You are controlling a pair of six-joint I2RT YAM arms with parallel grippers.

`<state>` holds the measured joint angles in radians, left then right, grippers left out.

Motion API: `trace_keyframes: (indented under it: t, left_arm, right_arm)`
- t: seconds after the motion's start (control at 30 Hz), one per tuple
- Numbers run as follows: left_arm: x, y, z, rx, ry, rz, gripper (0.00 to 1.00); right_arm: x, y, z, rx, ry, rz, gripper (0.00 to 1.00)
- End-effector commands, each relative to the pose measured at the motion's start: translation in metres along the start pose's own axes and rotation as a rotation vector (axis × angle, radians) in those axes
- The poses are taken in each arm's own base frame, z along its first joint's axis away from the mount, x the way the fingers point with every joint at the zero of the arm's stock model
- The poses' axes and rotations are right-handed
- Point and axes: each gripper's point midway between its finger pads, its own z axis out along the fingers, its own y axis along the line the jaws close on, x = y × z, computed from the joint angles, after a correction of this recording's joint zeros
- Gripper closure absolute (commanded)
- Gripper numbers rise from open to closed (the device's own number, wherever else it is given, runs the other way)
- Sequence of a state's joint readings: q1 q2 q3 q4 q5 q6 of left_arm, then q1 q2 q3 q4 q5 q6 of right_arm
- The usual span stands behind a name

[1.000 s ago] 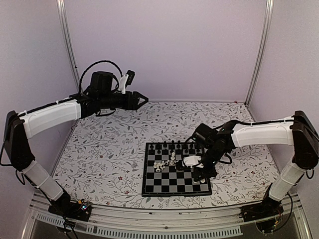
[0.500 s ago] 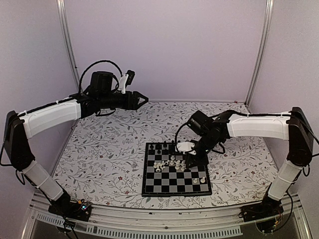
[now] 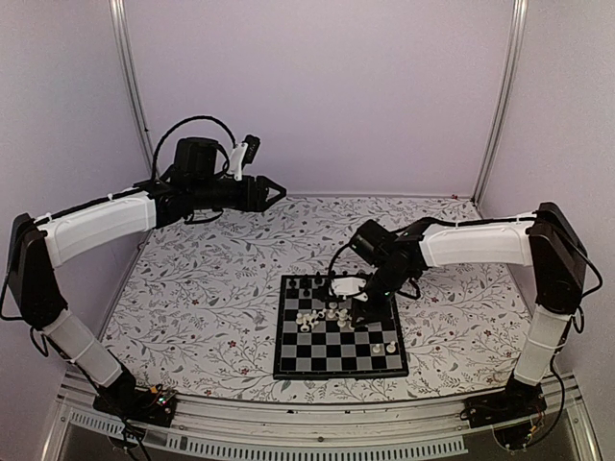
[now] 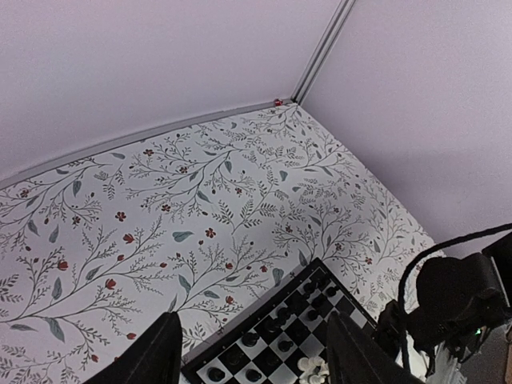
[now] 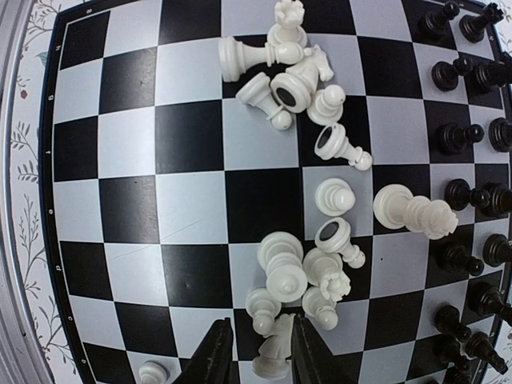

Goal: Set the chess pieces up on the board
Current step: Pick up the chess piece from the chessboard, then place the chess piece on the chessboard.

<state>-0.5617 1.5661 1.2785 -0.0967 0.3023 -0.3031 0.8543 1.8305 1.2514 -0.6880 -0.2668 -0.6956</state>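
The board lies on the flowered table in front of the right arm. Black chess pieces stand along its far rows. Cream-white chess pieces are bunched near its middle, some upright and some toppled, and a second heap lies further along. My right gripper hangs low over the nearer bunch, its jaws a little apart. A toppled white knight lies between them against the right finger, with a gap on the left. My left gripper is open and empty, high above the table's back left.
Black pieces line the right side of the right wrist view. A single white pawn stands near the board's corner. Two white pieces stand at the board's near right. Walls and corner posts close in the table.
The right arm has swung left and back, from the board's near right to its middle, and its jaws have widened. The left arm has not moved.
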Motion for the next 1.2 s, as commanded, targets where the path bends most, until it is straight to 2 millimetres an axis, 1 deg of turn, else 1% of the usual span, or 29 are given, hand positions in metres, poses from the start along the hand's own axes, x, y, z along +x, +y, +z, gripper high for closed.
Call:
trace_keyframes:
  t: [0.0,0.13,0.27,0.37,0.47,0.6,0.8,1.0,1.17]
  left_arm:
    - [-0.009,-0.006,-0.003,0.006,-0.014,0.021,0.36]
    - [-0.010,-0.006,-0.003,0.006,-0.015,0.021,0.36]
    - [-0.010,-0.006,-0.004,0.006,-0.015,0.021,0.36]
    - [-0.009,-0.006,-0.003,0.007,-0.012,0.020,0.36]
    - [-0.008,-0.006,-0.002,0.008,-0.010,0.020,0.36]
    - [-0.007,-0.005,-0.001,0.010,-0.006,0.018,0.36]
    - [-0.007,-0.005,-0.001,0.007,-0.005,0.017,0.36]
    - [-0.006,-0.005,0.000,0.009,-0.003,0.015,0.36]
    - [-0.005,-0.004,0.001,0.007,-0.002,0.014,0.36]
  right_arm:
    - [-0.006,-0.008,0.006,0.006,-0.012,0.006,0.73]
    - [-0.006,-0.007,0.010,-0.005,-0.011,0.007,0.74]
    - [-0.005,-0.003,0.010,-0.026,-0.011,0.007,0.84]
    - [-0.007,-0.001,0.006,-0.036,-0.021,0.007,0.92]
    - [-0.011,0.003,-0.002,-0.042,-0.039,0.003,0.95]
    - [-0.012,0.009,-0.014,-0.050,-0.047,0.004,0.96]
    - [-0.002,0.027,-0.027,-0.069,-0.041,-0.011,0.96]
    - [0.008,0.049,-0.029,-0.091,-0.030,-0.062,0.96]
    - [0.015,0.059,-0.021,-0.123,-0.004,-0.075,0.96]
